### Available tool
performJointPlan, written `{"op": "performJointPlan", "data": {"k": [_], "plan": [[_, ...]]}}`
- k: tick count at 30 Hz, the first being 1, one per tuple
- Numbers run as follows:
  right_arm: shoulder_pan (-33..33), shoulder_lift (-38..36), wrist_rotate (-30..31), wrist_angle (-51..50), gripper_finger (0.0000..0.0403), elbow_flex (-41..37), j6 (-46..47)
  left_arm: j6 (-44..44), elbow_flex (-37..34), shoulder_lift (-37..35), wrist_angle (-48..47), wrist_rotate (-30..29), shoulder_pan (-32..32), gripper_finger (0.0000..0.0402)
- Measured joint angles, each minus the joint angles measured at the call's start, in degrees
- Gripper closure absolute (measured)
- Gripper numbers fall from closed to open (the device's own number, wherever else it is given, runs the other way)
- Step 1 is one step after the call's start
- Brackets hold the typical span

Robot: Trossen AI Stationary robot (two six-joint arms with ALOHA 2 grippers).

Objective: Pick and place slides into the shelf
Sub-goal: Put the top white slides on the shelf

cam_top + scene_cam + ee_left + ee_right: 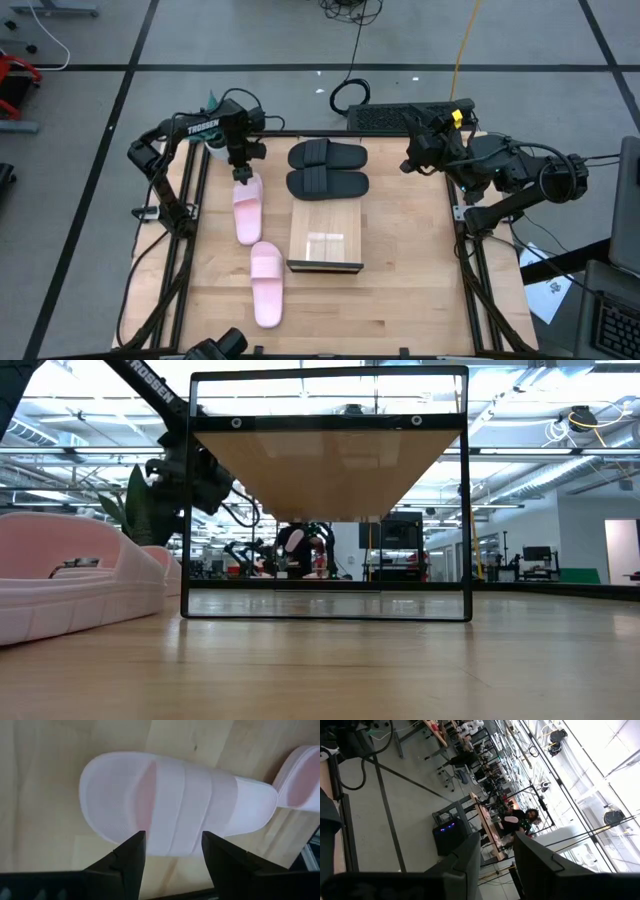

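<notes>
Two pale pink slides lie soles down on the table's left half, one farther back (248, 207) and one nearer the front (266, 284). Two black slides (327, 156) (327, 184) lie side by side on the back end of the shelf (325, 236), a low wooden rack at mid-table. My left gripper (243, 178) hangs open just over the farther pink slide (165, 800). It points steeply down, and its fingertips (134, 851) flank the strap's edge; I see no touch. My right gripper (410, 160) is raised at the far right, level and open (497, 855), with nothing between its fingers.
In the low view the shelf (325, 615) is an open dark frame under a wooden top, with the nearer pink slide (70, 585) large at the left. Cables and a black box lie beyond the far edge. Bare wood lies right of the shelf.
</notes>
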Motion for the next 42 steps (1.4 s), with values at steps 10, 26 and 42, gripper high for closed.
{"op": "performJointPlan", "data": {"k": [10, 26, 42], "plan": [[0.0, 0.0, 0.0, 0.0, 0.0293, 0.0, 0.0, 0.0, -1.2, 0.0, 3.5, 0.5, -0.1, 0.0211], [0.0, 0.0, 0.0, 0.0, 0.0293, 0.0, 0.0, -0.3, -1.2, 6.2, 4.4, 2.0, -0.5, 0.0211], [0.0, 0.0, 0.1, 0.0, 0.0293, 0.0, 0.0, 1.1, -1.2, 6.4, 1.8, 6.4, -1.0, 0.0211]]}}
